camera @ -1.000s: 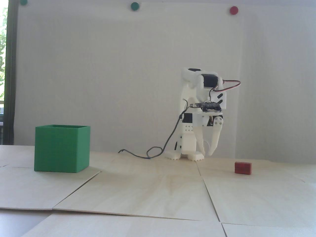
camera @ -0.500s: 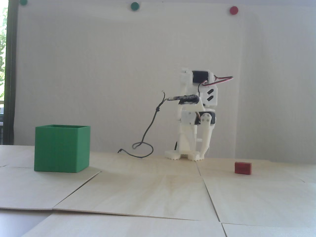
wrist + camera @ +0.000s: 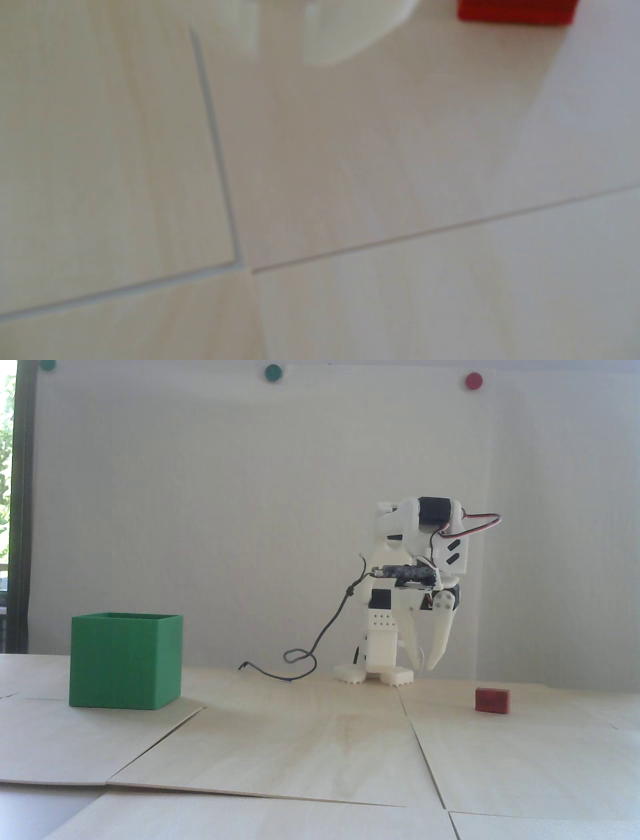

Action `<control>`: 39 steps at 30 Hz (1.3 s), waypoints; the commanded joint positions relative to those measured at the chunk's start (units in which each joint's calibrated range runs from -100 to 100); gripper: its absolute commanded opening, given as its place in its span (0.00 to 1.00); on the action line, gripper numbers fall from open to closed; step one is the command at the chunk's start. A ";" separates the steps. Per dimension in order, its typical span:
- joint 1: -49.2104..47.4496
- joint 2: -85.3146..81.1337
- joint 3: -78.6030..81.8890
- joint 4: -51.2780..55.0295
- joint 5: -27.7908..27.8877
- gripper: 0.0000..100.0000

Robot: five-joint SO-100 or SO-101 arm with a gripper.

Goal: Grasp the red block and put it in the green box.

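Your gripper (image 3: pixel 424 664) hangs nose-down just above the table (image 3: pixel 320 740), fingers closed and holding nothing. The red block (image 3: pixel 492 700) sits on the boards to its right in the fixed view, apart from it. The green box (image 3: pixel 125 661) stands far left, well away.
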 commanded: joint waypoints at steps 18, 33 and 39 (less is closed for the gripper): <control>-8.23 -41.29 52.68 -28.87 0.21 0.02; -7.35 -36.47 53.66 -28.87 3.44 0.03; -10.56 -32.28 48.78 -28.28 3.65 0.02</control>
